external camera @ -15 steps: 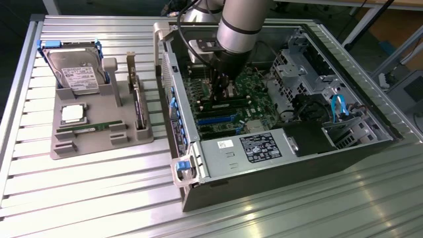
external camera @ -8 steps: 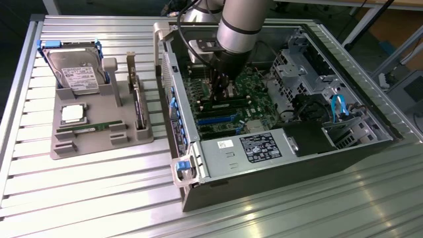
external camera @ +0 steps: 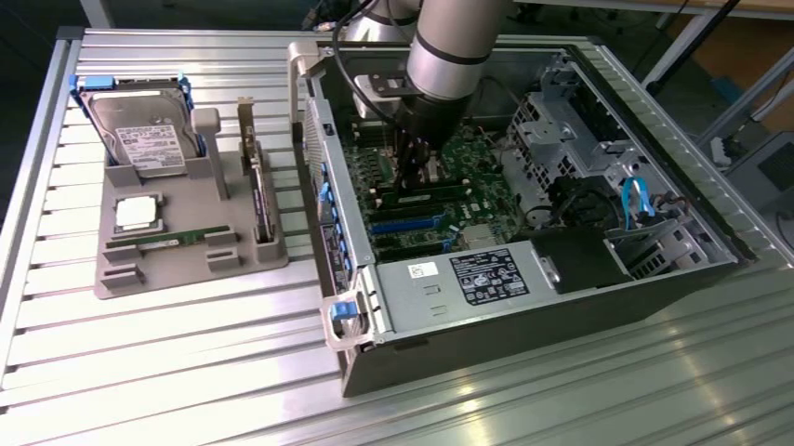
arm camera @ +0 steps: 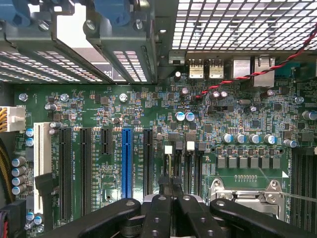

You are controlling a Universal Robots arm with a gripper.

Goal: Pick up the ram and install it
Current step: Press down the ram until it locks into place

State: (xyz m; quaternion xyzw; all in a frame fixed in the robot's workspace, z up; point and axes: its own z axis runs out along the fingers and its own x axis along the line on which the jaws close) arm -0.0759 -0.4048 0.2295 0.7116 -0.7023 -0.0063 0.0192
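Closest to the wrist camera, my end effector has its fingers pressed together over the motherboard. One ram lies in the grey tray, left of the frame, on the surface.

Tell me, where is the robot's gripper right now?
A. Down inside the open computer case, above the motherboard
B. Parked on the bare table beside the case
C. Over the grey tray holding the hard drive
A: in the exterior view the gripper reaches down into the open computer case, just above the green motherboard.
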